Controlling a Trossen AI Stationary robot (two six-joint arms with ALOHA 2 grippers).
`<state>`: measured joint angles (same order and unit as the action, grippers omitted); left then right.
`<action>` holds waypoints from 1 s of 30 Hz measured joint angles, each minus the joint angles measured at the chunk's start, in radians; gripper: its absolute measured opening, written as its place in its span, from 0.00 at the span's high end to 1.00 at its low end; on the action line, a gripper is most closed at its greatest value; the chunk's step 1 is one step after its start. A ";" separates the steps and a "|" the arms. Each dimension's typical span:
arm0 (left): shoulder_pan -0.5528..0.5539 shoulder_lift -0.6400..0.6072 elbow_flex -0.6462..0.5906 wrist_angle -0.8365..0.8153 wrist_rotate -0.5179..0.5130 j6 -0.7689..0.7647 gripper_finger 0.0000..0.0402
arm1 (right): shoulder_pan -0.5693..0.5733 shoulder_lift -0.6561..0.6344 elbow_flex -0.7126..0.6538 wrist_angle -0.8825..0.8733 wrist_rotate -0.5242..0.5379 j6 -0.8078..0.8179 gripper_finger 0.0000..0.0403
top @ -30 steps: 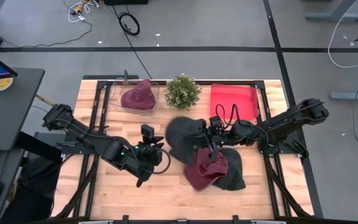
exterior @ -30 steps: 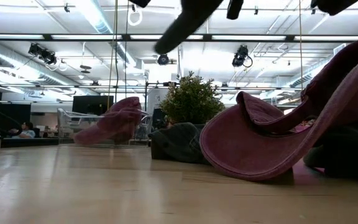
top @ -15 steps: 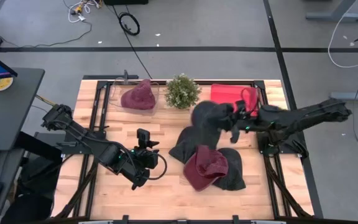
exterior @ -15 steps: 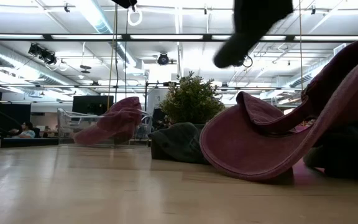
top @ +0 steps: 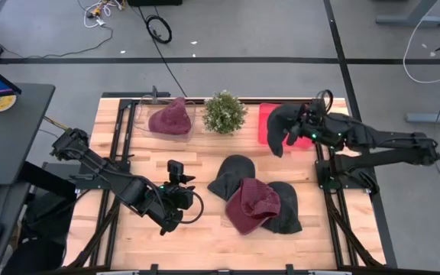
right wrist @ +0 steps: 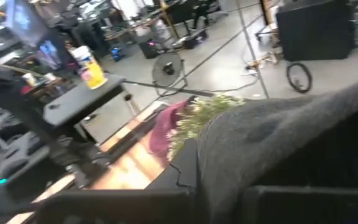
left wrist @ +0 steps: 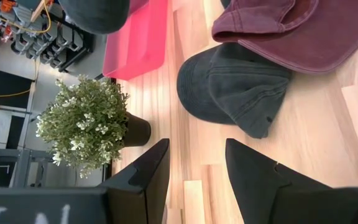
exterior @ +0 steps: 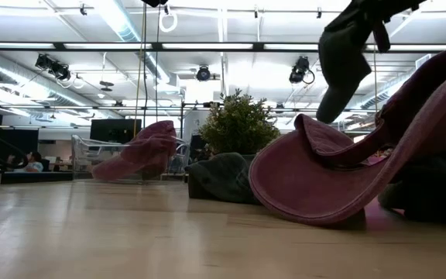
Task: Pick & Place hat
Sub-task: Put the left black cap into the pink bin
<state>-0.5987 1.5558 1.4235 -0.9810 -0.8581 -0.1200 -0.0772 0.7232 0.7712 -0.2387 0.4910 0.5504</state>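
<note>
My right gripper [top: 298, 131] is shut on a dark grey hat [top: 279, 126], which it holds in the air over the red tray [top: 263, 122] at the table's far right. The low view shows that hat [exterior: 341, 58] hanging high up. On the table lie a maroon hat [top: 252, 205] overlapping two more dark grey hats [top: 231, 174] [top: 287, 212]. My left gripper [left wrist: 194, 180] is open and hovers above bare wood, left of the pile [top: 176, 182]. My right gripper holds the dark grey hat by its edge nearest the arm [top: 292, 130], coming level from the table's right. The hat's cloth [right wrist: 278, 143] covers the fingers in the right wrist view, so the pinch is hidden. The hat hangs lifted clear, its lower end [exterior: 327, 108] drooping.
A potted plant [top: 224, 112] stands at the far edge between the red tray and a clear bin holding another maroon hat [top: 169, 119]. Bare wood lies along the near edge and on the left half of the table [top: 128, 229].
My right gripper has lifted one dark grey hat off the pile and carried it up and toward the table's far right, over the red tray. The other hats have stayed where they were.
</note>
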 joint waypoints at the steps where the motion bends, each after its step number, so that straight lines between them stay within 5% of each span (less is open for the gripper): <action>1: 0.000 0.000 0.000 0.000 0.000 0.000 0.60 | -0.017 0.006 0.000 -0.004 -0.002 0.003 1.00; 12: 0.000 0.000 0.000 0.000 0.029 -0.001 0.60 | -0.197 0.057 0.000 -0.078 -0.090 0.017 1.00; 22: 0.000 0.000 0.000 0.000 0.034 -0.001 0.60 | -0.429 0.140 0.000 -0.130 -0.375 -0.010 1.00; 30: 0.000 0.000 0.000 0.000 0.052 -0.001 0.60 | -0.620 0.173 0.000 -0.132 -0.457 -0.037 1.00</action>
<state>-0.5991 1.5562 1.4235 -0.9813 -0.8062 -0.1211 -0.6973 0.8959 0.7711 -0.3702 0.0342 0.5133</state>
